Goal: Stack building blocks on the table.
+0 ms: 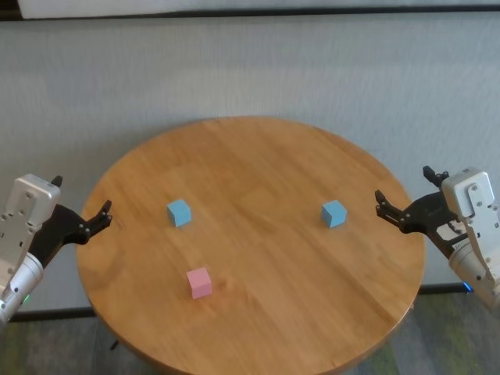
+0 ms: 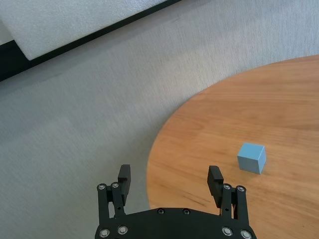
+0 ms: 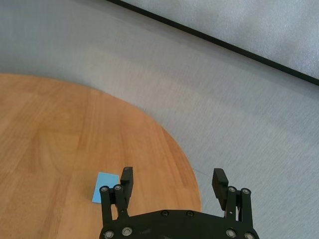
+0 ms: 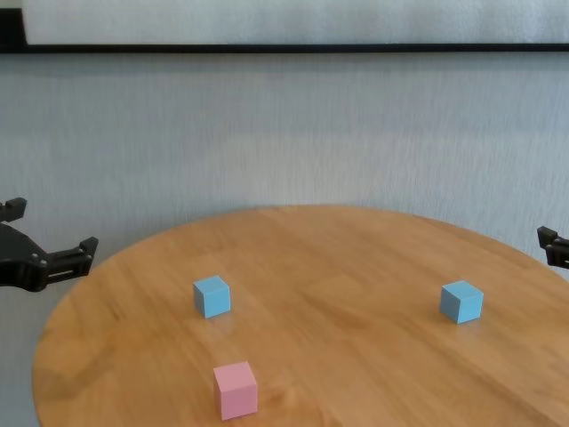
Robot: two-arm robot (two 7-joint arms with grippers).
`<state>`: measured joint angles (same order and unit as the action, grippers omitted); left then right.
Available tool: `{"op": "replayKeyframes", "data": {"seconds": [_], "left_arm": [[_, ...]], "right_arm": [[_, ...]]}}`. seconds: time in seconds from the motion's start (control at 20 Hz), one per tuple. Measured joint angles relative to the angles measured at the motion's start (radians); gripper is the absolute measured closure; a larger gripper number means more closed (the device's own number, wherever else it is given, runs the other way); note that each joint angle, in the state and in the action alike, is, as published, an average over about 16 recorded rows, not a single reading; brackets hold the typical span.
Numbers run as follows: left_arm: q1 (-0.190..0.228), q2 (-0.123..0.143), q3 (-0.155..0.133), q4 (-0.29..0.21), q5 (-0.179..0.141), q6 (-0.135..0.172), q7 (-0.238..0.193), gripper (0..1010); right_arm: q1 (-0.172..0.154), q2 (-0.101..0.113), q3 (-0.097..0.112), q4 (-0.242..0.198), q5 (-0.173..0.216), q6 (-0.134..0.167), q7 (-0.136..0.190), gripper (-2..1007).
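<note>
Honey-brown planks make up the round worktop [image 1: 312,156], and three cubes sit on it, each well apart from the others and none stacked. The pink cube [image 1: 199,283] lies nearest the robot, left of centre. One blue cube [image 1: 179,212] rests farther back on the left side, and it also shows in the left wrist view [image 2: 251,158]. The other blue cube [image 1: 333,213] sits on the right side, about midway between the centre and the rim; in the right wrist view [image 3: 105,187] it is partly hidden behind a finger.

The left tool [image 1: 78,209] hangs just off the worktop's left rim, over the grey floor [image 1: 250,70], its fingers spread wide with nothing between them. The right tool [image 1: 405,199] hangs at the right rim, likewise fully spread and holding nothing. Neither touches a cube or the worktop.
</note>
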<state>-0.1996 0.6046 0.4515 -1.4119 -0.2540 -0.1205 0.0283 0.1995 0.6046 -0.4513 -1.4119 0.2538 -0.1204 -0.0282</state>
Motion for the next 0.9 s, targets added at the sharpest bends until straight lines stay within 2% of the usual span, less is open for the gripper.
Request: {"op": "replayKeyframes", "data": {"seconds": [0.9], "left_arm": [[0.000, 0.000, 0.000, 0.000, 0.000, 0.000, 0.000, 10]], "right_arm": [[0.000, 0.000, 0.000, 0.000, 0.000, 0.000, 0.000, 5]]}}
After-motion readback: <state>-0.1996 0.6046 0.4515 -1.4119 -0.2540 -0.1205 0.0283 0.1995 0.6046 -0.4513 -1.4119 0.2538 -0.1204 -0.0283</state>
